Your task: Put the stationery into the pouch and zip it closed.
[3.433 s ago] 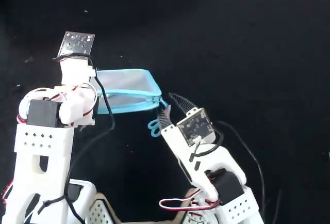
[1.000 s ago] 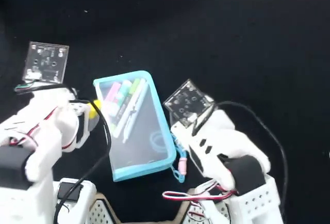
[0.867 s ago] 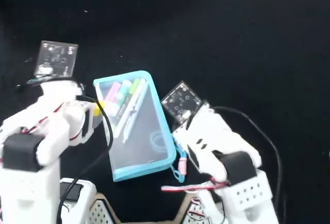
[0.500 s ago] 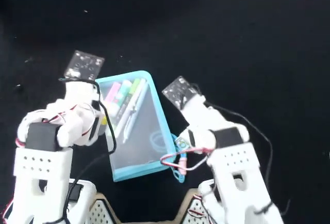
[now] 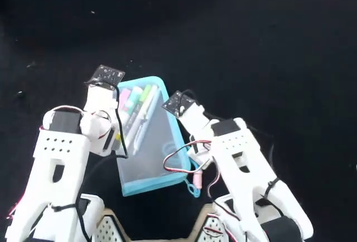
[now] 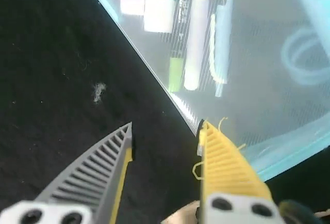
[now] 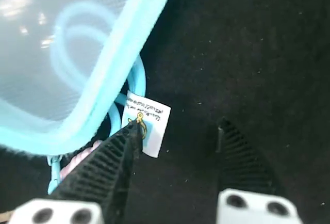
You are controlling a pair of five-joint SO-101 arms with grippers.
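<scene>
Several pens point(image 5: 136, 114) lie lengthwise inside the clear, blue-edged pouch point(image 5: 149, 153), bunched at its far end. The pouch lies flat on the black table point(image 5: 268, 58), long axis running away from the arms' bases (slightly tilted). Both arms overlap its side edges, hiding the zip. Folded low at either side, the left gripper point(image 6: 165, 128) and right gripper point(image 7: 178, 126) stand part open, holding nothing.

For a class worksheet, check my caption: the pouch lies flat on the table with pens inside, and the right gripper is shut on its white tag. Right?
No: the right gripper is open, one tip beside the white tag, as the right wrist view shows. The pouch does lie flat on the table with pens inside.
</scene>
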